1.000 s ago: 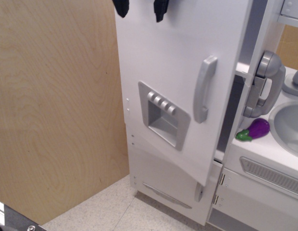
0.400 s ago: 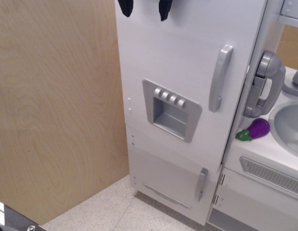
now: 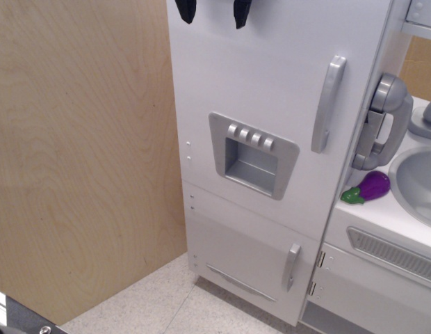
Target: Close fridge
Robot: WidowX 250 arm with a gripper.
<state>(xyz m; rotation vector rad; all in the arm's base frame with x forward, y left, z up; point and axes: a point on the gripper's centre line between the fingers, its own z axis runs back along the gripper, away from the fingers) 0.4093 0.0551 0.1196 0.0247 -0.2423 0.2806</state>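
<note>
- Pale plywood panelling (image 3: 83, 153) fills the left side of the view, and a speckled light floor (image 3: 167, 306) is seen at the bottom.
- White toy-kitchen furniture takes up the rest; the fridge (image 3: 264, 83) stands upright in the middle, just beside the plywood wall.
- Its big door (image 3: 271, 69) is seen lying nearly flat against the cabinet front, with the long grey handle (image 3: 328, 104) near its right edge and the grey dispenser panel (image 3: 251, 154) — four buttons along the top — lower and to the left.
- Whether the door is fully seated cannot be told from this view.
- A shorter white door with a small grey handle (image 3: 291, 266) is placed below it.
- To the right, a grey toy telephone (image 3: 382, 124) is mounted on the cabinet side, and a purple toy aubergine (image 3: 368, 187) lies on the white worktop (image 3: 382, 216) next to a grey sink (image 3: 417, 182).
- A grey slotted grille (image 3: 393, 254) is set under the worktop edge.
- Only two black fingertips of the gripper (image 3: 213, 12) are shown, at the top edge, in front of the upper door face.
- The fingertips are held apart with nothing between them; contact with the door cannot be judged.
</note>
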